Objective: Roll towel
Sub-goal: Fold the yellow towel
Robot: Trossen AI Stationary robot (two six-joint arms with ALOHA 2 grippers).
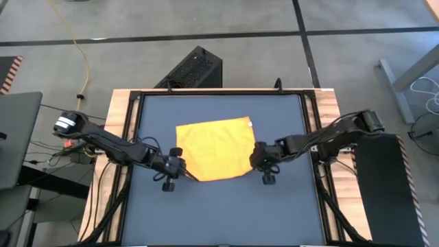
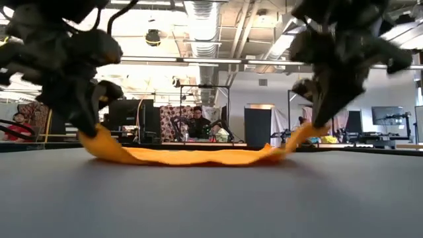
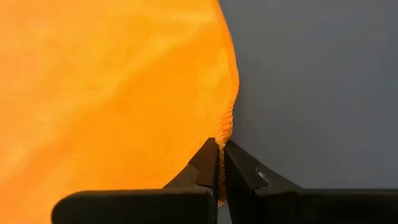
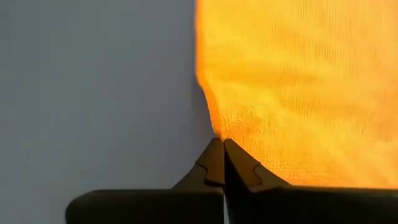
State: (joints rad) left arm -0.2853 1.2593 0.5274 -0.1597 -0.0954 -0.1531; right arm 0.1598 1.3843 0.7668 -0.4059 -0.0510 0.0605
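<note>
The bright yellow-orange towel (image 1: pixel 216 147) lies spread as a rough square on the dark table mat (image 1: pixel 219 213). Its middle and far part rest on the mat, while its two near corners are raised. My left gripper (image 1: pixel 180 165) is shut on the near left corner and my right gripper (image 1: pixel 255 159) is shut on the near right corner. In the low view the towel (image 2: pixel 198 156) sags flat between the two raised ends. My left gripper (image 3: pixel 219 144) pinches the towel's near left corner (image 3: pixel 224 127) between its two fingertips, at the hemmed edge, slanting down from the near left. The corner is lifted off the mat (image 2: pixel 92 140); the cloth slopes down from it to the table. My right gripper (image 4: pixel 221 142) pinches the towel's near right corner (image 4: pixel 225 129) between its two fingertips, slanting down from the near right. The corner is raised clear of the mat (image 2: pixel 310 132), and the cloth runs down from it to the part lying flat.
A wooden frame (image 1: pixel 120 130) borders the mat on both sides. A black box (image 1: pixel 195 68) stands on the floor beyond the far edge. Bare mat lies between the towel and the near edge. People sit at desks in the room behind (image 2: pixel 196 122).
</note>
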